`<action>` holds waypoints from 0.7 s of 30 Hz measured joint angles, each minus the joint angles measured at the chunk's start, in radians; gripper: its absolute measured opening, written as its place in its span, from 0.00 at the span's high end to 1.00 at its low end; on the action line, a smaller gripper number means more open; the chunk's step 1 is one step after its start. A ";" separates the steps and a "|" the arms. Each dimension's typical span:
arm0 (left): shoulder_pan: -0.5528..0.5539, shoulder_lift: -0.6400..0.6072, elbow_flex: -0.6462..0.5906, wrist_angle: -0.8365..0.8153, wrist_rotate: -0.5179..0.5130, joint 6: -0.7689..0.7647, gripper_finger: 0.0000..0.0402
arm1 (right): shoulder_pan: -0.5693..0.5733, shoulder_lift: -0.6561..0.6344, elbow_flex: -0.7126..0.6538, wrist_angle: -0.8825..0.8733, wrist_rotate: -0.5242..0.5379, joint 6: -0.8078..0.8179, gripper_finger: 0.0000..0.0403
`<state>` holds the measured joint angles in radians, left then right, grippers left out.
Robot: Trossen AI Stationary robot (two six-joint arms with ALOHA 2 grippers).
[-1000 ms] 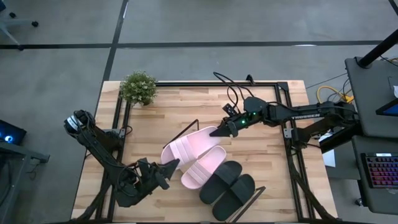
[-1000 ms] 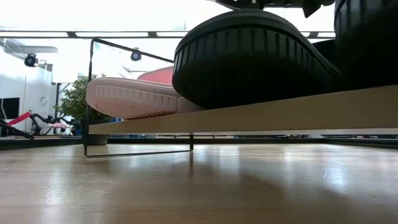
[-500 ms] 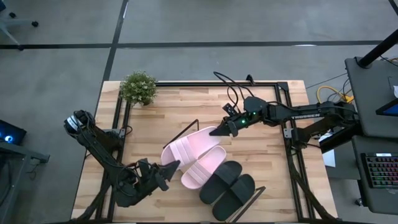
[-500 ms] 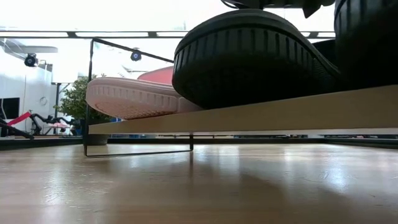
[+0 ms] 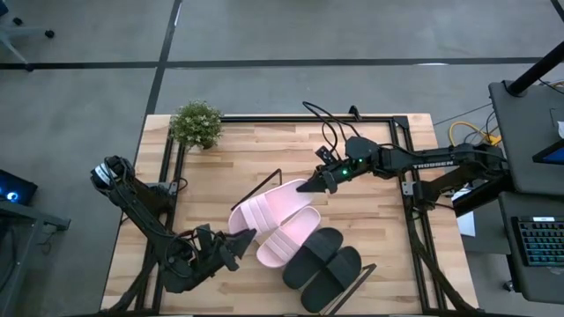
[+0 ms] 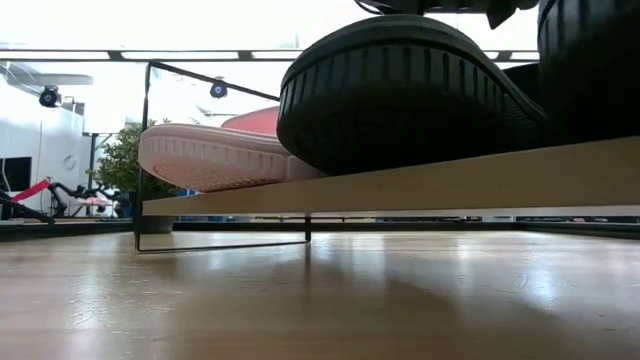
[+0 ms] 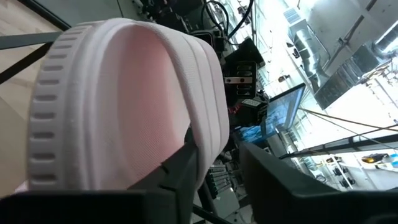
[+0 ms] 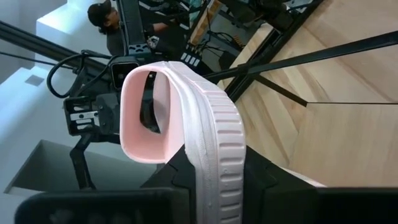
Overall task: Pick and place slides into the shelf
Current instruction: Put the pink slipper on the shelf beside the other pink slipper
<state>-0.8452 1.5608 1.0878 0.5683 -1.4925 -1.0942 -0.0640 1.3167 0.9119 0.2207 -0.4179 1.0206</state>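
Three of the four slides lie side by side on the shelf (image 5: 363, 275), which runs diagonally across the bench (image 5: 264, 150): one pink slide toward the plant (image 5: 196, 123) end, the two black slides (image 5: 324, 261) toward the near right end; the upper pink slide is held above the shelf.

The right hand (image 5: 308, 187) is at the far end of the upper pink slide (image 5: 269, 204). In the right wrist view its fingers (image 8: 180, 163) straddle the ribbed sole edge of this slide, so the hand is judged to be clenched on it.

The left hand (image 5: 244, 236) is at the opposite, near-left end of the same slide. In the left wrist view its fingers (image 7: 186, 163) bracket the strap edge, but contact is not clear; whether it grips cannot be told.

The step in hand appears to be passing the last pink slide from the left hand to the right. The next move calls for releasing the left hand and lifting it straight clear, without dragging the slide against its neighbour (image 5: 289, 236).
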 joint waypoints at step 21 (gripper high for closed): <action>-0.012 -0.034 0.062 0.013 0.147 0.373 0.59 | -0.100 -0.002 0.001 -0.045 -0.040 -0.011 0.86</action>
<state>-0.8572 1.5270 1.1499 0.5811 -1.3456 -0.7211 -0.1639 1.3145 0.9127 0.1754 -0.4577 1.0101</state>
